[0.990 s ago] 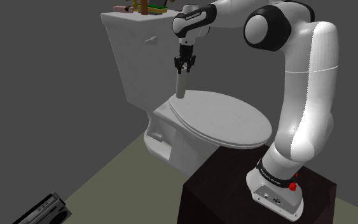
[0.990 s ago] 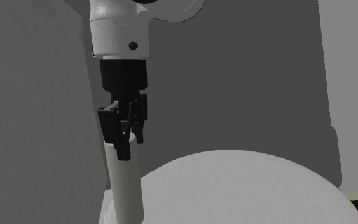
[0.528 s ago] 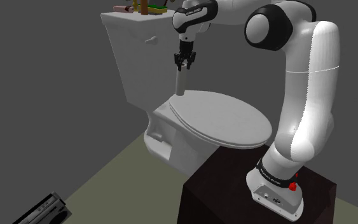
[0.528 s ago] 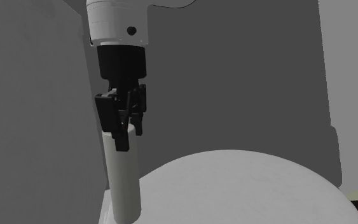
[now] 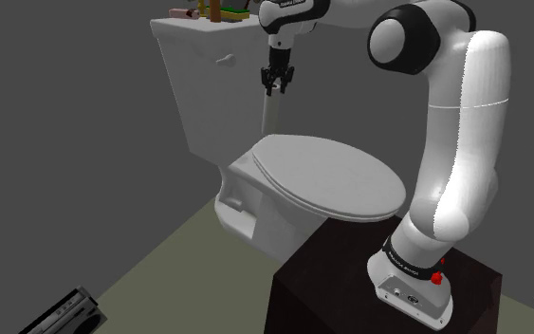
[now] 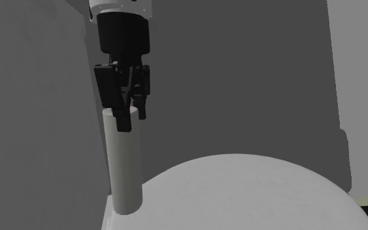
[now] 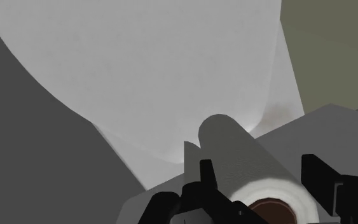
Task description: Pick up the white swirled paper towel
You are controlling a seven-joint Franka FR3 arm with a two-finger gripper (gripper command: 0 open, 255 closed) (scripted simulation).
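Grey walls back a white toilet (image 5: 255, 204) with its smooth oval lid (image 5: 331, 176) shut. At the upper centre of the shoulder view, the paper towel (image 5: 271, 116), a slim pale cylinder with a brown core, stands upright with its long axis vertical, by the lid's rear edge. The gripper's (image 5: 276, 91) jaws pinch its top end from above.

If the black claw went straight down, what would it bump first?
The gripper clasps the upright paper towel roll; below that is the toilet lid, near its back edge, so the roll's bottom would probably touch there first.
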